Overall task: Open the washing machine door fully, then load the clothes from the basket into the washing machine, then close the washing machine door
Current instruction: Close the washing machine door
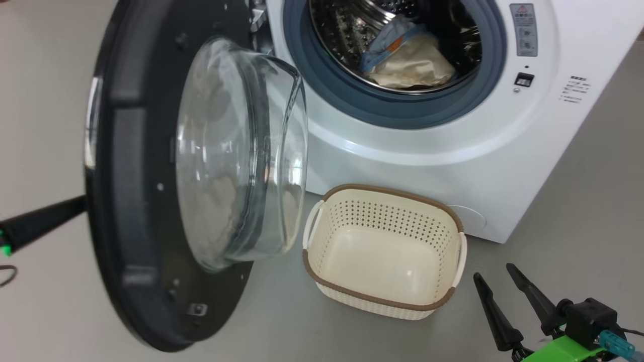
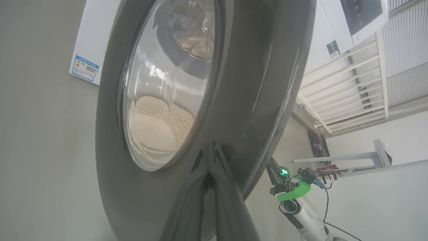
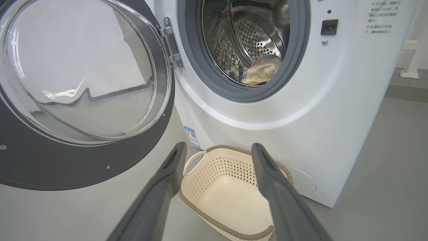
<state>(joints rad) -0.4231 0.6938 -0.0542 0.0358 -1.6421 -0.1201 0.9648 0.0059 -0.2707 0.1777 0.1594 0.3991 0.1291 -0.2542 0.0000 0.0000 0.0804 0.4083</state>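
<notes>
Blur, cover, tiny print
The closed jaws of the left gripper (image 2: 210, 152) blur against the washing machine door (image 2: 254, 83), so contact at their tips cannot be told. Beyond the parted jaws of the right gripper (image 3: 218, 147), the gasket (image 3: 187, 50) hides part of the clothes (image 3: 262, 72); the small print (image 3: 381, 18) up to their right is unreadable.

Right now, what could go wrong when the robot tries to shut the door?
1. The left end effector, shut, meets the washing machine door on its glossy outer rim; pushing there, it might slide off.
2. The clothes lie near the front lip of the drum, so cloth could get pinched at the gasket.
</notes>
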